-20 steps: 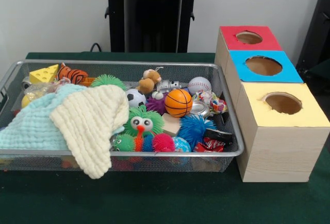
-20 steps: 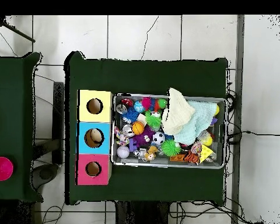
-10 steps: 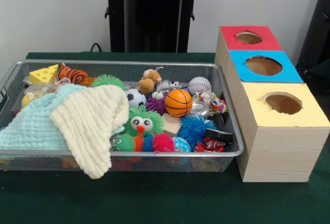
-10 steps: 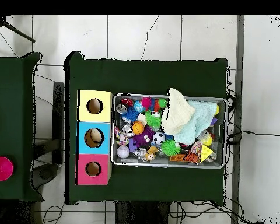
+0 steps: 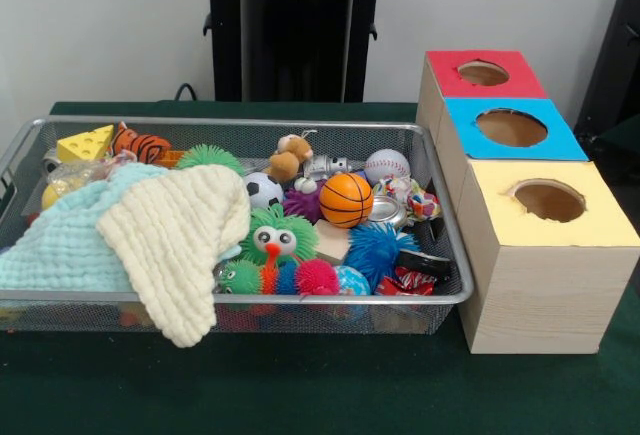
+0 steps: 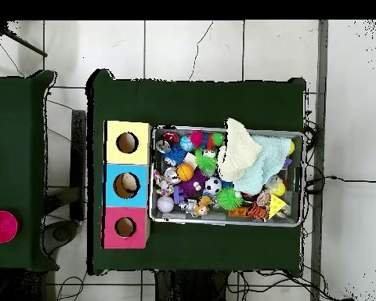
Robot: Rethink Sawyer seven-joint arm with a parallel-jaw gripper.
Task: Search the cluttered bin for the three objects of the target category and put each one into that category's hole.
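The bin [image 5: 250, 122] is a silver wire-mesh basket on the green table; it also shows in the overhead view [image 6: 222, 223]. A brown monkey-like plush [image 5: 290, 155] lies near the bin's far wall, also visible from overhead [image 6: 200, 207]. An orange tiger-striped plush [image 5: 140, 143] lies at the far left, beside a yellow cheese wedge [image 5: 86, 143]. I see no other plush; it may be hidden under the cloths. The red-topped hole [image 5: 483, 73] is in the farthest box, to the right of the bin, and shows from overhead too [image 6: 125, 227]. Neither view shows the gripper or the arm.
A pale yellow cloth [image 5: 175, 230] and a mint cloth [image 5: 60, 245] cover the bin's left half. A basketball toy [image 5: 346, 200], soccer ball [image 5: 263, 190], baseball [image 5: 387, 166] and spiky balls fill the right half. Blue-topped [image 5: 511, 127] and yellow-topped [image 5: 548, 200] holes adjoin the red one. The black pedestal [image 5: 295, 25] stands behind.
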